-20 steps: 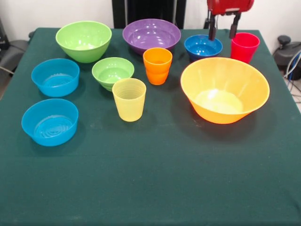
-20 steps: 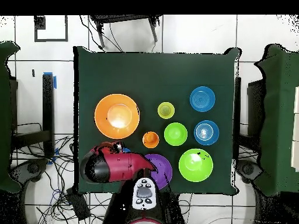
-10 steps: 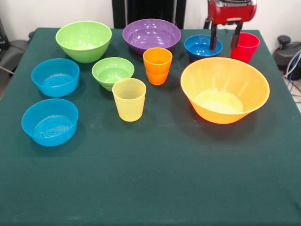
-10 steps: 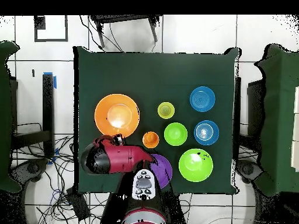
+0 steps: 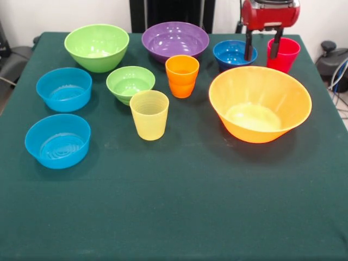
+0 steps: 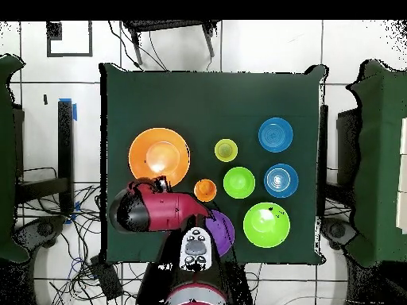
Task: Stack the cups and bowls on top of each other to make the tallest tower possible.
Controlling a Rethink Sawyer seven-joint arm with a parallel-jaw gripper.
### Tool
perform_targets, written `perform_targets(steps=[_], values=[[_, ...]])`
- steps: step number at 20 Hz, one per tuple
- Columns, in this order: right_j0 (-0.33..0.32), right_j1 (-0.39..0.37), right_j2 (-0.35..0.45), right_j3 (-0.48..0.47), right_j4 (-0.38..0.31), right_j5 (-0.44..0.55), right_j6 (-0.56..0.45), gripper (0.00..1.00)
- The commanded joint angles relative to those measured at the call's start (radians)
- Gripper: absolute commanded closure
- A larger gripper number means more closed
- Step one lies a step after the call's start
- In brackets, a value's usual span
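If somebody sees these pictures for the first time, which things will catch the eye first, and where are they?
The huge orange bowl dominates the right side of the front view, standing open side up on the dark green table. Just behind it the red robot gripper hangs with its fingers open, between the small dark blue bowl and the red cup. Nothing is stacked yet.

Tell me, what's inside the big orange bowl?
Nothing. The orange bowl is empty; its bare bottom shows. The hand hangs open behind it, by the red cup.
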Motion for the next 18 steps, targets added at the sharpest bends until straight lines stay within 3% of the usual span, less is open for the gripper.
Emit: perform_targets(steps=[1,2,9,12,18], values=[[0.030,0.038,0.090,-0.095,0.033,0.012,0.160,0.00],[0.034,0.051,0.099,-0.106,0.040,0.016,0.162,0.00],[0.207,0.146,-0.041,-0.162,0.127,-0.041,0.264,0.00],[0.218,0.188,-0.052,-0.185,0.136,-0.092,0.267,0.00],[0.285,0.252,-0.163,-0.291,0.131,-0.160,0.262,0.00]])
